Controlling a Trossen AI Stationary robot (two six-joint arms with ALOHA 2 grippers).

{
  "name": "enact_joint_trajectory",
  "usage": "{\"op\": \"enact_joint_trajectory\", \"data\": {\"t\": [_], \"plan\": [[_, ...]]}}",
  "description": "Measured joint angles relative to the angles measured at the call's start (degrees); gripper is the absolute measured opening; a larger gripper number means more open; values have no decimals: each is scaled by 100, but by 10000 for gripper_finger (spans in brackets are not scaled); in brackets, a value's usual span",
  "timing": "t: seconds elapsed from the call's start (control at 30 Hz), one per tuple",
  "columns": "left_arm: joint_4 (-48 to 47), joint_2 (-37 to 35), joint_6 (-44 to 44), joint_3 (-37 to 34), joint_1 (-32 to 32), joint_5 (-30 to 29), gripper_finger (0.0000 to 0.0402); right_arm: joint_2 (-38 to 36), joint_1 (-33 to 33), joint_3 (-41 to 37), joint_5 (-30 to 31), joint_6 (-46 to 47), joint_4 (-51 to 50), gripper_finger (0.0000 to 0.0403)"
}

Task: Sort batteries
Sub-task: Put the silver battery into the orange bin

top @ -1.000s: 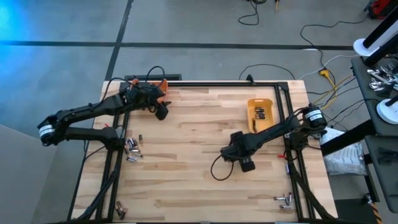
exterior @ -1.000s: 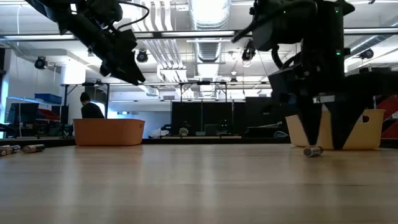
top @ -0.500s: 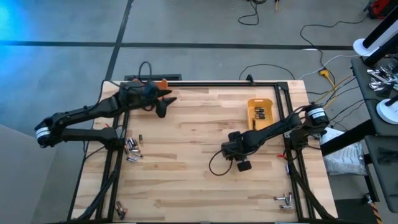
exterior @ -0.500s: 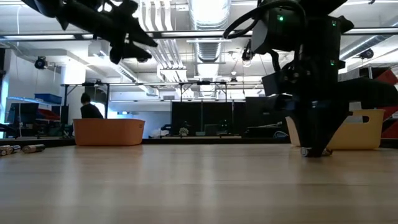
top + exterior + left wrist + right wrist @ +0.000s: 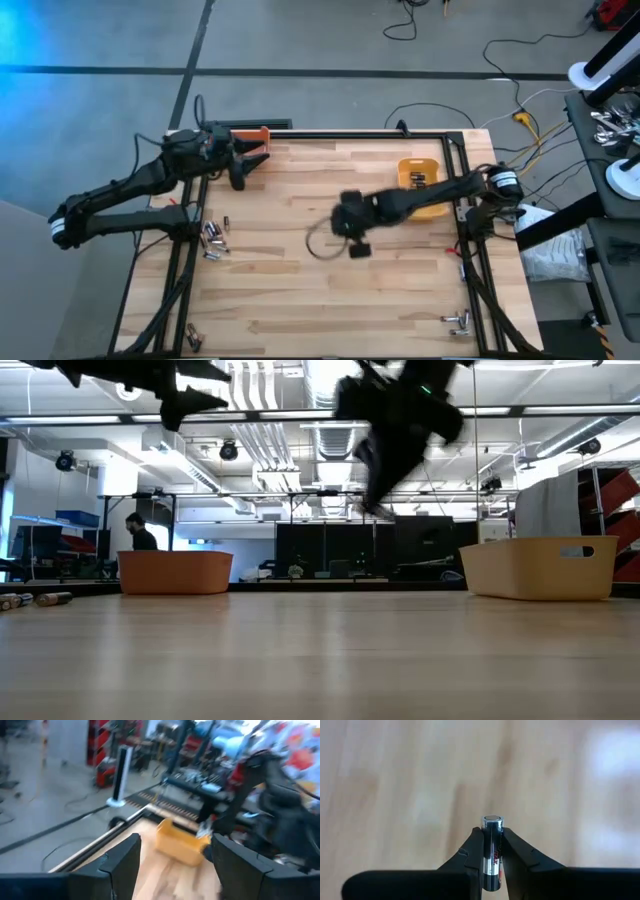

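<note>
Right claw (image 5: 492, 851), clenched on a dark battery (image 5: 491, 851) that stands upright between its fingers (image 5: 470, 855), silvery cap uppermost; the claw (image 5: 358, 247) hangs above the middle of the tabletop (image 5: 290, 300), well apart from the yellow bin (image 5: 418, 180). Left claw (image 5: 252, 159), fingers spread and holding nothing, raised just beside the orange bin (image 5: 251, 133). Loose batteries (image 5: 212, 238) lie in a cluster near the tabletop's left edge, well apart from the yellow bin.
</note>
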Motion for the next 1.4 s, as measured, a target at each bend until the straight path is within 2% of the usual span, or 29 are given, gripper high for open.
{"op": "enact_joint_trajectory", "data": {"t": [0.1, 0.23, 0.47, 0.7, 0.97, 1.4], "plan": [[231, -226, -1, 0, 0, 335, 220, -7, -292, 653, 22, -412, 142, 36], [459, -344, -5, 0, 0, 665, 220, -7, -674, 1382, -5, -404, 686, 36], [693, -113, -24, 0, -51, 707, 220, 32, -1274, 2173, -956, 1114, 2675, 36], [1404, 464, -173, -2, -52, 732, 220, 47, -1344, 2303, -1060, 1422, 3493, 36], [2471, 1118, -375, -2, -66, 1609, 213, 60, -1346, 2284, -759, 1535, 3508, 36], [3823, 1876, -780, -1, -102, 1757, 164, 60, -1346, 2267, -661, 1657, 3509, 36]]}}
